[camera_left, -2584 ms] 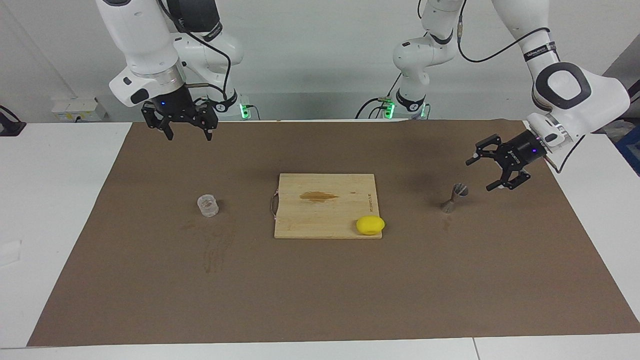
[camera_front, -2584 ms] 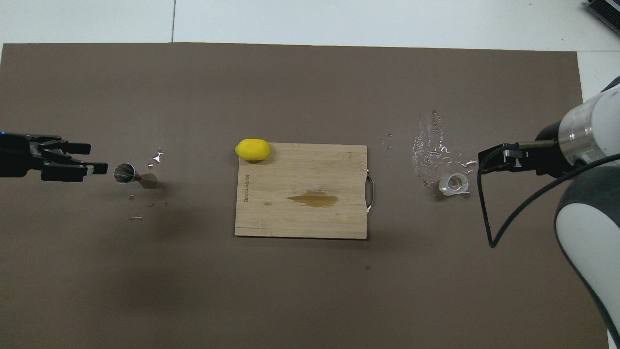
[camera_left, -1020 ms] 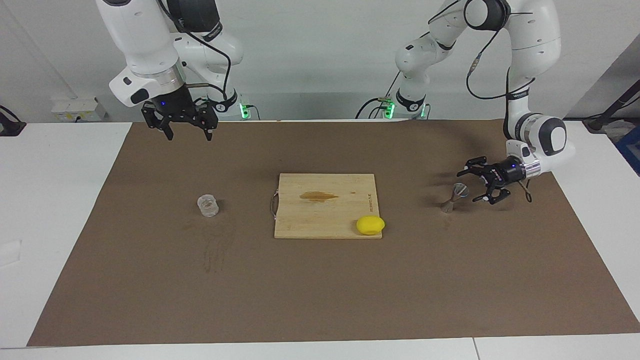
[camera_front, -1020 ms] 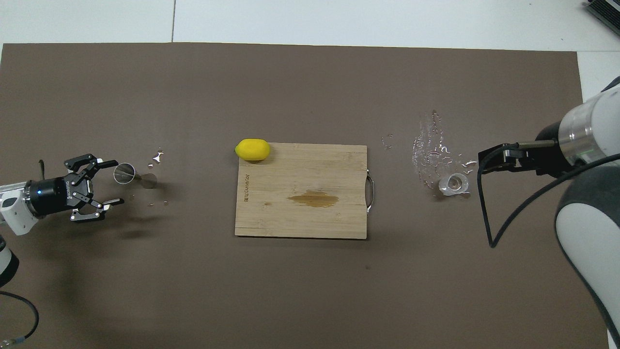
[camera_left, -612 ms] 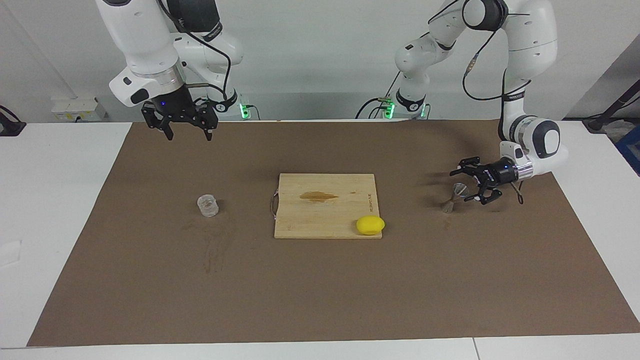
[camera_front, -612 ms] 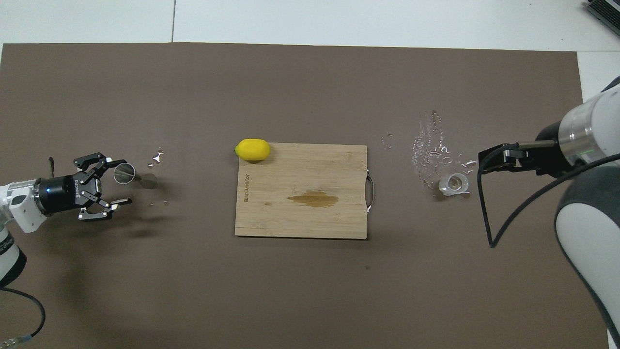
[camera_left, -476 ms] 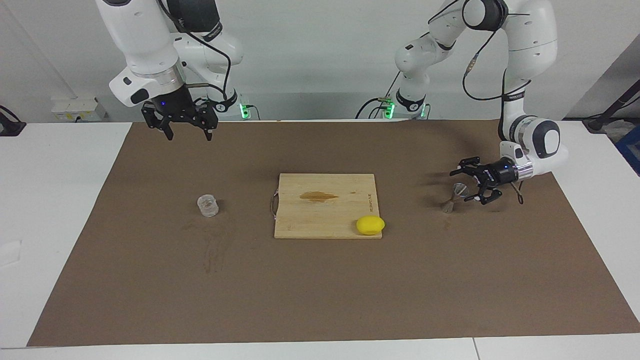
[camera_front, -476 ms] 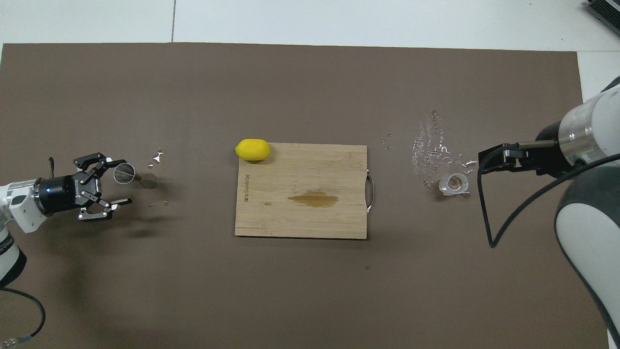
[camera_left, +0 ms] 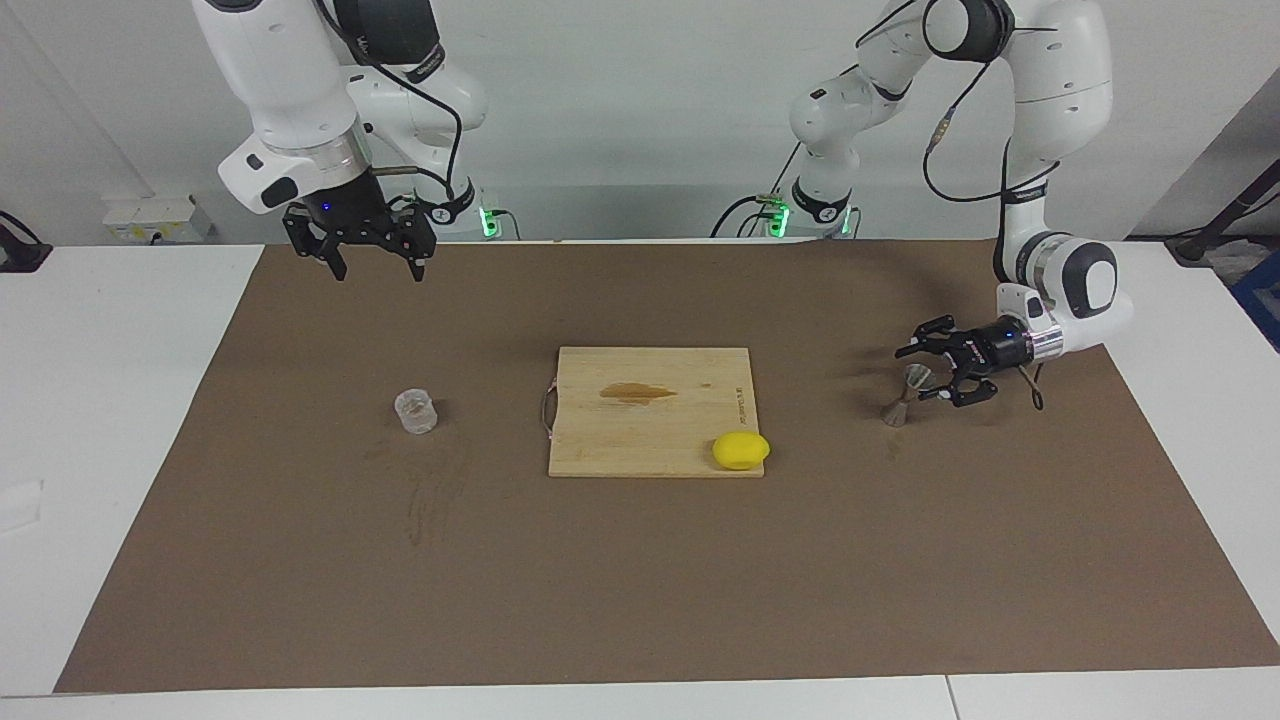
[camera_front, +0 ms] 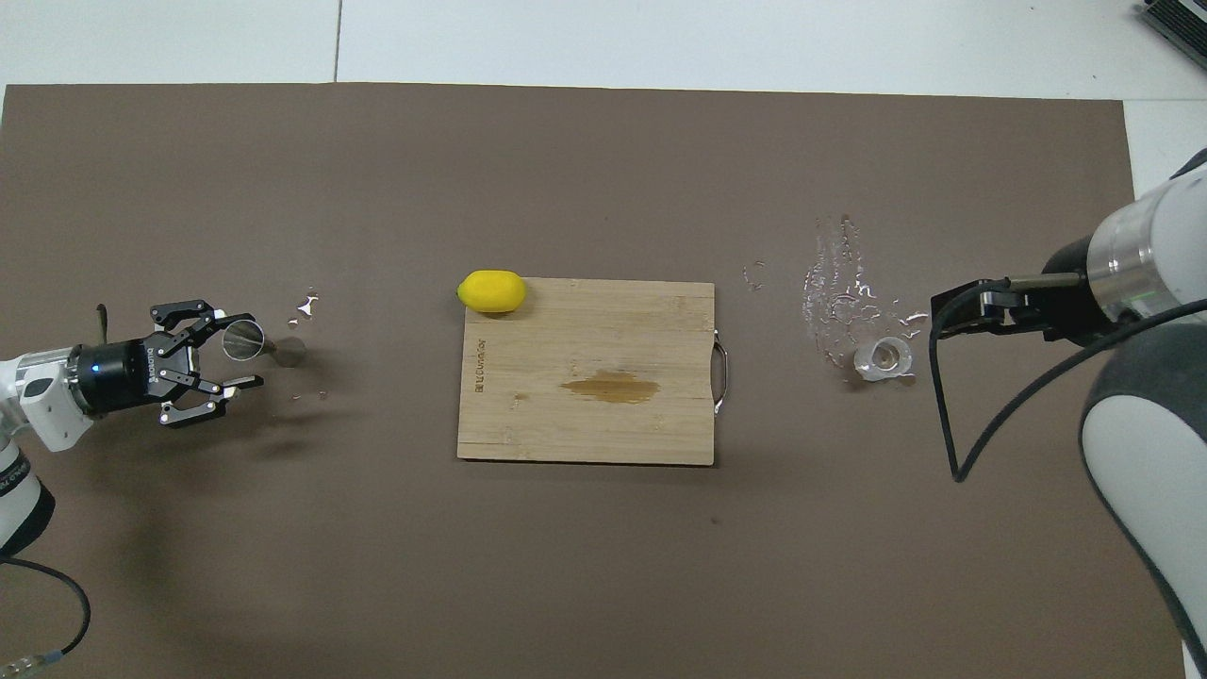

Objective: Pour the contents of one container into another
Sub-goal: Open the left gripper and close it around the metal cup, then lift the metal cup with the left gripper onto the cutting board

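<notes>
The small metal jigger (camera_left: 903, 393) (camera_front: 247, 340) stands upright on the brown mat toward the left arm's end. My left gripper (camera_left: 918, 373) (camera_front: 247, 352) lies low and level beside it, open, with one finger on each side of the jigger's upper cone; a gap shows at one finger. The clear faceted glass (camera_left: 416, 412) (camera_front: 884, 358) stands alone on the mat toward the right arm's end. My right gripper (camera_left: 370, 262) waits open, raised high over the mat, well apart from the glass.
A wooden cutting board (camera_left: 650, 420) (camera_front: 585, 415) with a brown stain lies mid-mat. A yellow lemon (camera_left: 741, 450) (camera_front: 491, 290) sits at its corner, toward the jigger. Wet splashes (camera_front: 839, 283) mark the mat next to the glass, and a few drops lie by the jigger.
My left gripper came down and slid in around the jigger's upper cone, and its fingers have narrowed in the last half second. The right arm, glass and lemon have not moved.
</notes>
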Robot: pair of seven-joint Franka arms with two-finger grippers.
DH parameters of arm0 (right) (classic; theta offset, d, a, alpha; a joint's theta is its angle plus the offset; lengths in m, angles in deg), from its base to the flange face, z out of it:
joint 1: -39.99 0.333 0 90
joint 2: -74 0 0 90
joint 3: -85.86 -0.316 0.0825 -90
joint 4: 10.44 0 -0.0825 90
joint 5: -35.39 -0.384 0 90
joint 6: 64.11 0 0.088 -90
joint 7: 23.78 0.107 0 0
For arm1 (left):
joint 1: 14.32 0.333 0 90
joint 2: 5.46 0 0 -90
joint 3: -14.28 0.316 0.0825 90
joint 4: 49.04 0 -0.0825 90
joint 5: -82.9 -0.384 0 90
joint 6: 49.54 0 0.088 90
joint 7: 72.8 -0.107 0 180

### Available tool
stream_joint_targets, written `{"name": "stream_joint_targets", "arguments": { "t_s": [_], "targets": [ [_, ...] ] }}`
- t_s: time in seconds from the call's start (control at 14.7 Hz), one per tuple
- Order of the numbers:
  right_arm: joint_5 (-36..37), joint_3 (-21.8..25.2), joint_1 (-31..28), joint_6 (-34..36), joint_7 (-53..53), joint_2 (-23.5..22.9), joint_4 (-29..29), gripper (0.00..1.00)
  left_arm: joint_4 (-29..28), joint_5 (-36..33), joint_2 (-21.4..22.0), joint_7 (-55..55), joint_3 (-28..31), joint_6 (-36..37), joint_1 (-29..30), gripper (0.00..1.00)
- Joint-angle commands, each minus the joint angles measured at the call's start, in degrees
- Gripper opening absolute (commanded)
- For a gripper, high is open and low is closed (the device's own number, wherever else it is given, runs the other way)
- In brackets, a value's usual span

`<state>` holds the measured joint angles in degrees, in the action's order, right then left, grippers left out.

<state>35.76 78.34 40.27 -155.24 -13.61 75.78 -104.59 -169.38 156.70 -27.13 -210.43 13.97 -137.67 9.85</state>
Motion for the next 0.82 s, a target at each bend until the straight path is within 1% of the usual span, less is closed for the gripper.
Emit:
{"name": "stream_joint_targets", "arguments": {
  "t_s": [0.0,0.14,0.2,0.41,0.48,0.61,0.68,0.75],
  "targets": [
    [-1.7,-0.5,-1.2,0.1,-1.6,1.1,-1.0,1.0,-1.1,2.6,0.8,-1.1,0.8,-0.1,-0.8,0.66],
    [-1.7,-0.5,-1.2,0.1,-1.6,1.1,-1.0,1.0,-0.7,2.9,0.7,-1.0,0.8,-0.3,-0.7,0.61],
    [-1.8,-0.5,-1.2,0.1,-1.6,1.1,-1.0,1.0,-0.7,3.6,0.7,-1.0,0.8,-0.4,-0.9,0.54],
    [-1.7,-0.5,-1.2,0.1,-1.6,1.1,-1.0,1.0,-0.1,4.1,0.5,-0.8,0.8,-1.6,-0.9,0.28],
    [-1.7,-0.5,-1.2,0.1,-1.6,1.1,-1.0,1.0,0.3,4.1,0.4,-0.8,0.8,-1.6,-0.9,0.25],
    [-1.7,-0.5,-1.2,0.1,-1.6,1.1,-1.0,1.0,0.4,4.1,0.3,-0.9,0.8,-2.5,-0.9,0.26],
    [-1.7,-0.5,-1.2,0.1,-1.6,1.1,-1.0,1.0,0.4,4.1,0.3,-0.9,0.8,-2.9,-1.0,0.24],
    [-1.8,-0.5,-1.2,0.1,-1.6,1.1,-1.0,1.0,0.5,4.1,0.3,-0.9,0.8,-3.0,-1.0,0.13]
  ]
}}
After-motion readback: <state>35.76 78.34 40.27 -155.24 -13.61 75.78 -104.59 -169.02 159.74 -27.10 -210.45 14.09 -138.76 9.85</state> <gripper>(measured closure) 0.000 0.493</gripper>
